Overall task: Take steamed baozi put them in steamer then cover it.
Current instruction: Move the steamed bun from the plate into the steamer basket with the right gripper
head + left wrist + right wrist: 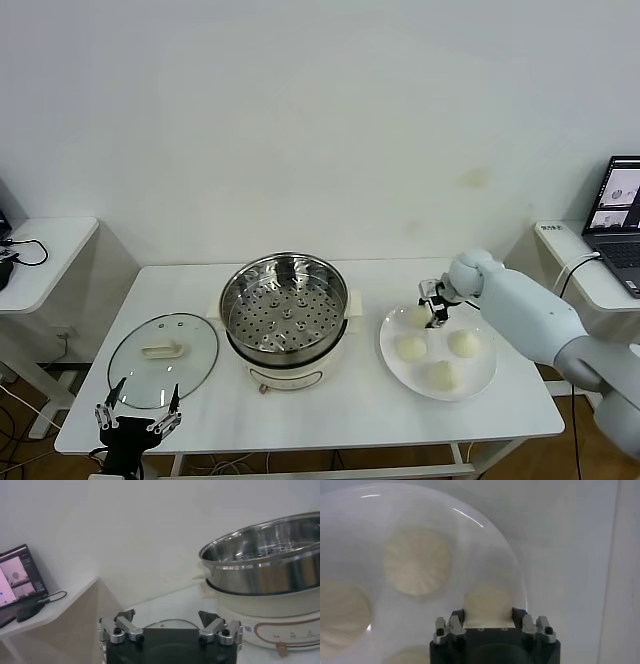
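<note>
Nothing is in the steamer (285, 305) at the table's middle yet: all four baozi sit on the plate (478, 385) near the right edge, the right gripper (434, 305) clamped on the back-left baozi (416, 316), the lid (163, 359) waiting left, and the left gripper (137, 416) idling wide at the front-left corner.

The white table (360, 415) carries a glass lid (163, 360), the steamer (285, 305), and a plate (478, 388).
</note>
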You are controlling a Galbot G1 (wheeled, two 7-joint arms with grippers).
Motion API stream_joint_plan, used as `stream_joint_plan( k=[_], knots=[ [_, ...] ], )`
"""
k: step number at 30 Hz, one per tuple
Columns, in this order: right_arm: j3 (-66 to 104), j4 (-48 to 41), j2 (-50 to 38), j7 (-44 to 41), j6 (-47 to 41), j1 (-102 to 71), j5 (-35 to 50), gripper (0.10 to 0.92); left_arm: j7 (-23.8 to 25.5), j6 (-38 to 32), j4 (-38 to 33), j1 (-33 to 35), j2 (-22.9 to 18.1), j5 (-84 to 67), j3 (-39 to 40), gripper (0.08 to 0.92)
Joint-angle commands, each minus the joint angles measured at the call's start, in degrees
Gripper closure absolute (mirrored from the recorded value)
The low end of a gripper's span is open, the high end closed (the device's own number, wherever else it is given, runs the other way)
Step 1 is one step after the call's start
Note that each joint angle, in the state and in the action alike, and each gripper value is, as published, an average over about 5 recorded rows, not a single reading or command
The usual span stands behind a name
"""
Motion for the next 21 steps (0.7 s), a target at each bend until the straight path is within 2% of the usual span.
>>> stream_joint_plan(
  k=[1, 10, 21],
  knots=[
    [-4.0, 11.9, -7.2, -0.6, -1.5, 6.3, 7.5, 0.429, 0.0, 0.0, 0.0, 0.0, 0.0, 0.0, 0.0, 0.177],
    [-11.3, 16.4, -8.2, -0.1, -2.3, 20.5, 16.3, 0.423, 0.1, 0.1, 0.1, -0.8, 0.6, -0.2, 0.5, 0.177],
    [-20.3, 14.0, 4.7, 2.3, -1.5, 34.1, 25.1, 0.423, 0.3, 0.3, 0.4, -1.7, 1.6, -1.3, 0.2, 0.177]
  ],
)
